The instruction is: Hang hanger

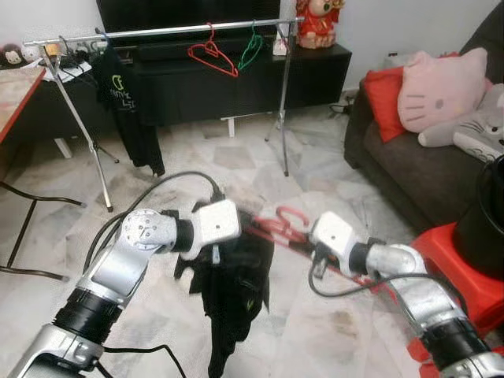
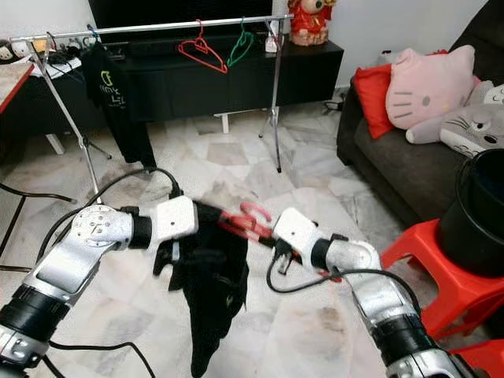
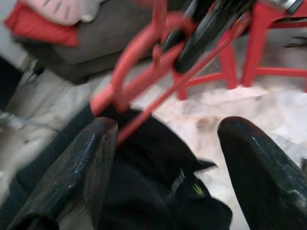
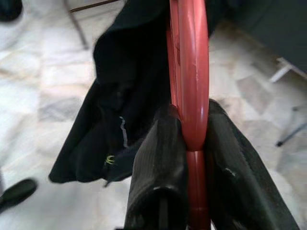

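Hanger (image 4: 192, 96) in pink-red plastic, a black garment (image 1: 232, 299) draped from it, sits low and near in front of me, well short of the clothes rail (image 1: 165, 31) that runs left to right across the far side of the room. My right hand (image 4: 189, 143) is clamped on the hanger's arm beside the hook, its two black fingers (image 4: 158, 158) pressing the arm from either side. My left hand (image 3: 163, 158) sits just left of the hanger with its fingers spread apart, gripping nothing, the garment hanging below and between them. The hanger's long axis lies roughly left to right between my two hands, hook towards the right hand, cloth trailing down towards the marble floor (image 1: 315, 157). The rail stands straight ahead and higher, already carrying a black T-shirt (image 1: 122, 102) towards its left end, with a red hanger (image 1: 211, 55) and a green hanger (image 1: 252, 47) nearer the right. A bare stretch of rail shows between the T-shirt and the red hanger, and I judge that the likeliest landing spot. The right hand holds the hanger's arm, so it looks the one to carry it forward and up. A sofa (image 1: 425, 165) and a red stool (image 1: 461, 260) stand to my right.
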